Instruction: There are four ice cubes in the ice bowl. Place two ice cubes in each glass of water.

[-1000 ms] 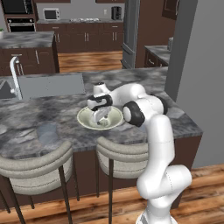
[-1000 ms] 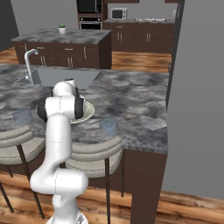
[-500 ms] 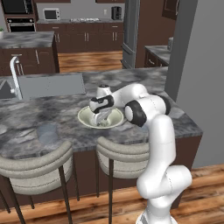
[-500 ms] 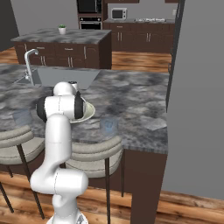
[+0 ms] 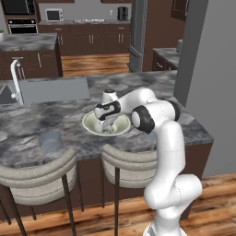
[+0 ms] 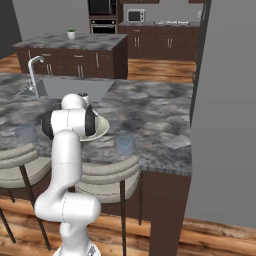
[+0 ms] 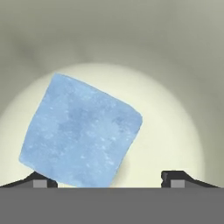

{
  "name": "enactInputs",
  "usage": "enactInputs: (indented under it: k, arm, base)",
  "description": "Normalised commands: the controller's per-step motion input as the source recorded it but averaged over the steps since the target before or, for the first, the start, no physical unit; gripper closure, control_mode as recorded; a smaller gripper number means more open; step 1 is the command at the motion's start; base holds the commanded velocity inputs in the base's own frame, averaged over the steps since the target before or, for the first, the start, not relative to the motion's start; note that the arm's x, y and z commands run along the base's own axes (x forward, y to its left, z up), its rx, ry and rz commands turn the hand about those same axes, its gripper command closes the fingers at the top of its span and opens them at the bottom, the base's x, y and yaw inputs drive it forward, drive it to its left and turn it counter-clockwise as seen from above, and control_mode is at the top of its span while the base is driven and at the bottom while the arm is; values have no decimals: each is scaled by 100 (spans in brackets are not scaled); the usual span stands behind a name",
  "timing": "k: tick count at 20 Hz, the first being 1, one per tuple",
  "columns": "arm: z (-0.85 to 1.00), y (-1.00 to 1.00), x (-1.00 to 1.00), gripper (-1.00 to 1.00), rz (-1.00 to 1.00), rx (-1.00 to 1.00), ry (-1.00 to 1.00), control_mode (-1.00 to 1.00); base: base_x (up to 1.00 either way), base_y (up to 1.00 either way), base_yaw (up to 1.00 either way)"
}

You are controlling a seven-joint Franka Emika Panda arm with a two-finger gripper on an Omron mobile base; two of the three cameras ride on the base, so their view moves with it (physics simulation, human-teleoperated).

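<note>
From the hand camera I see my jaws spread wide, tips low at either side, with one ice cube (image 7: 81, 131) lying skewed on the pale floor of the ice bowl (image 7: 175, 131), nearer the left tip. In the base views the gripper (image 5: 107, 123) dips into the bowl on the bench (image 5: 41, 117). One glass (image 6: 124, 143) stands right of the bowl, the other (image 5: 49, 139) left of it; the sink (image 5: 53, 89) lies beyond.

the arm reaches forward and bends down, its hand (image 5: 107, 127) low with fingertips (image 7: 176, 178) spread.
</note>
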Motion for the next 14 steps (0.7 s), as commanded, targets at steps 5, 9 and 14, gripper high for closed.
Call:
enactInputs:
  k: [5, 9, 14]
  arm:
    - [1, -27, 5, -100, -1, 0, -9, -100]
    - [-37, 0, -17, -100, 0, -7, 0, -100]
    - [-68, 0, -84, 100, -9, -3, 0, -100]
  base:
    - [0, 0, 0]
    - [0, 0, 0]
    - [0, 0, 0]
